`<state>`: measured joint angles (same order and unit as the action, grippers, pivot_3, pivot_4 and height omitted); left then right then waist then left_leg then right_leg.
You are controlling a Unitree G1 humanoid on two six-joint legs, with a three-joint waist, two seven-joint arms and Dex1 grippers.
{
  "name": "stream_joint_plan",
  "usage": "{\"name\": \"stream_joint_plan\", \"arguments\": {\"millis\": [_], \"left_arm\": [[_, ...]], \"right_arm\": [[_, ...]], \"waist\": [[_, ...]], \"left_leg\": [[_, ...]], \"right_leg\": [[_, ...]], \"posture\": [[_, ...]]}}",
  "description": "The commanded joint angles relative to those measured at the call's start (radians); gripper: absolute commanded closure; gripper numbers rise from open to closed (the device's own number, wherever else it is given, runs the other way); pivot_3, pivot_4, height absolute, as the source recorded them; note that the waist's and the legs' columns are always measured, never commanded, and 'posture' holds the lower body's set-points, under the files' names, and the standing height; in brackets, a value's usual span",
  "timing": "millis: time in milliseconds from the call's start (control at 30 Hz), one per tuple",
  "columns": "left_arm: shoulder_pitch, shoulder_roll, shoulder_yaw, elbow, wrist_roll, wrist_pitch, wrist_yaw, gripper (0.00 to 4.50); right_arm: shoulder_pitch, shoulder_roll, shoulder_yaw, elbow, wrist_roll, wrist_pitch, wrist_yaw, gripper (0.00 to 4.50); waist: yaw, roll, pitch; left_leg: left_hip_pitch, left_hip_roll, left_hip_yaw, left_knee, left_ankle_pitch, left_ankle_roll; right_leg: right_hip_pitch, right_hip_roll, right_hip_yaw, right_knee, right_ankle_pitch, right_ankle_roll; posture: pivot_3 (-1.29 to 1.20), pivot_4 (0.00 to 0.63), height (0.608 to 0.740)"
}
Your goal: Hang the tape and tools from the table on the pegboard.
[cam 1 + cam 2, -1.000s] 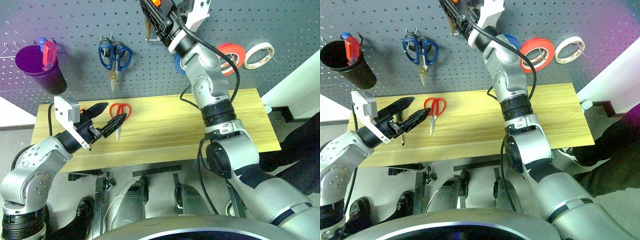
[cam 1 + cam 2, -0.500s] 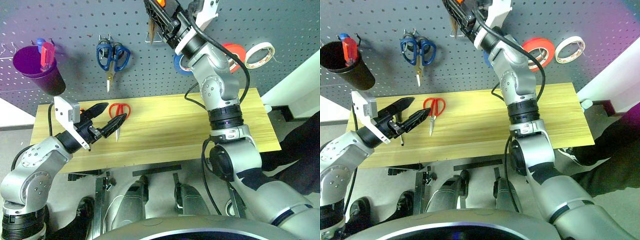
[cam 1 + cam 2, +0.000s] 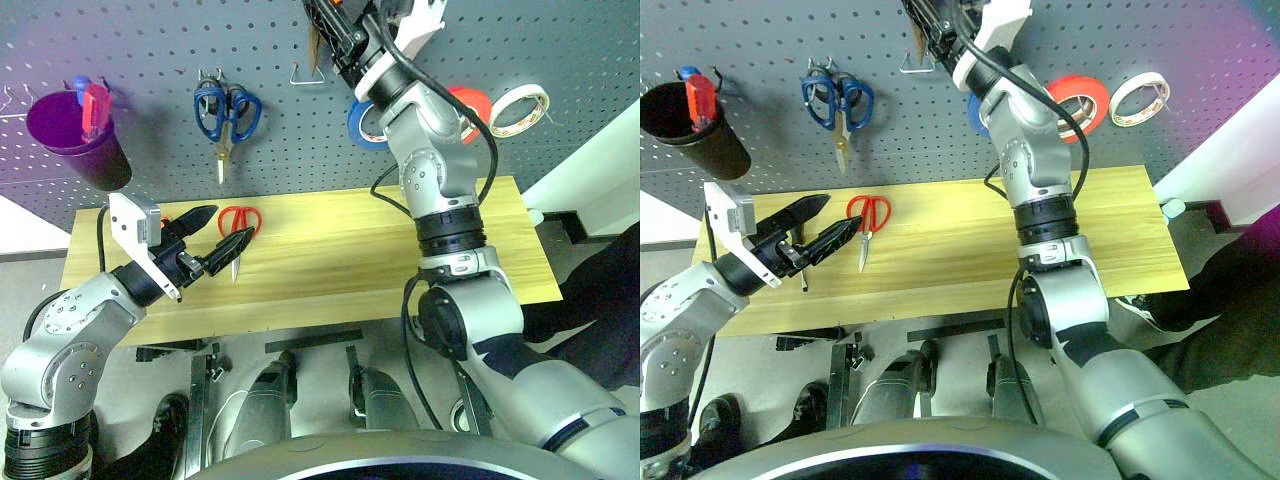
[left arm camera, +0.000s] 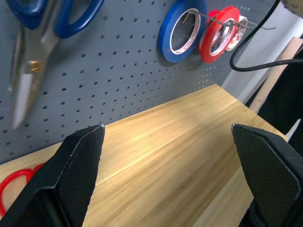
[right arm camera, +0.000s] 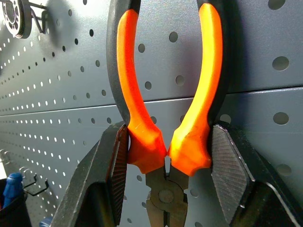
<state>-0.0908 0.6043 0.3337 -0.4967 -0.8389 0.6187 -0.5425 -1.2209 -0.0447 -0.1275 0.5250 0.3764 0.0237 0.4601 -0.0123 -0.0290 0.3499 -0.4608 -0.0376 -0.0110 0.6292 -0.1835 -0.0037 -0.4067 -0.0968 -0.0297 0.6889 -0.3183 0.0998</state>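
Left gripper (image 3: 212,236) hovers over the left part of the table (image 3: 330,262), fingers spread wide, nothing between them; the red-handled scissors (image 3: 238,232) lie flat on the planks just beyond its fingertips, blades toward the near edge, and a slim dark tool, probably the screwdriver (image 3: 805,275), lies by the same gripper. Centre: an empty wire hook (image 3: 307,74) on the pegboard (image 3: 150,50) beside the raised right arm. Right gripper (image 5: 166,163) is up against the board, fingers clamped on the pliers (image 5: 165,90) just above the pivot, handles pointing away from the wrist. Judgement: step in hand is hanging the pliers; do it well by bringing the gap between the handles over a hook, lowering until the tool's weight rests on the wire, only then opening the fingers. Pliers: small, orange grips edged black, handles bowed apart, dark steel joint. Right: the tape (image 3: 466,108), a thin red-orange ring, already hangs between blue roll (image 3: 364,124) and cream roll (image 3: 519,109).
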Motion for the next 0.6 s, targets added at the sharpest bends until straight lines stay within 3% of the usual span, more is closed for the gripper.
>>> {"name": "stream_joint_plan", "arguments": {"millis": [33,367,600], "left_arm": [[0.009,0.007,0.024,-0.047,-0.013,-0.015,-0.002,0.0],[0.02,0.009,0.034,-0.069,-0.029,-0.001,0.014,0.0],[0.035,0.014,0.04,-0.08,-0.043,0.004,0.025,0.0]], "right_arm": [[-0.041,0.009,-0.023,0.022,-0.005,-0.038,-0.035,2.33],[-0.009,0.027,0.038,0.095,-0.158,-0.215,-0.124,2.33],[0.005,0.055,0.036,0.123,-0.179,-0.256,-0.168,2.33]], "waist": [[0.0,0.0,0.0],[0.001,0.0,0.0],[0.0,0.0,0.0]], "left_leg": [[0.0,0.0,0.0,0.0,0.0,0.0],[0.001,0.0,0.0,0.001,0.001,0.0],[0.001,0.0,0.0,0.001,0.001,0.0]], "right_leg": [[0.0,0.0,0.0,0.0,0.0,0.0],[0.0,0.0,0.0,0.002,0.0,0.0],[0.0,0.0,0.0,0.002,0.0,0.0]], "posture": [[0.1,0.268,0.74],[0.12,0.281,0.74],[0.12,0.285,0.74]]}}
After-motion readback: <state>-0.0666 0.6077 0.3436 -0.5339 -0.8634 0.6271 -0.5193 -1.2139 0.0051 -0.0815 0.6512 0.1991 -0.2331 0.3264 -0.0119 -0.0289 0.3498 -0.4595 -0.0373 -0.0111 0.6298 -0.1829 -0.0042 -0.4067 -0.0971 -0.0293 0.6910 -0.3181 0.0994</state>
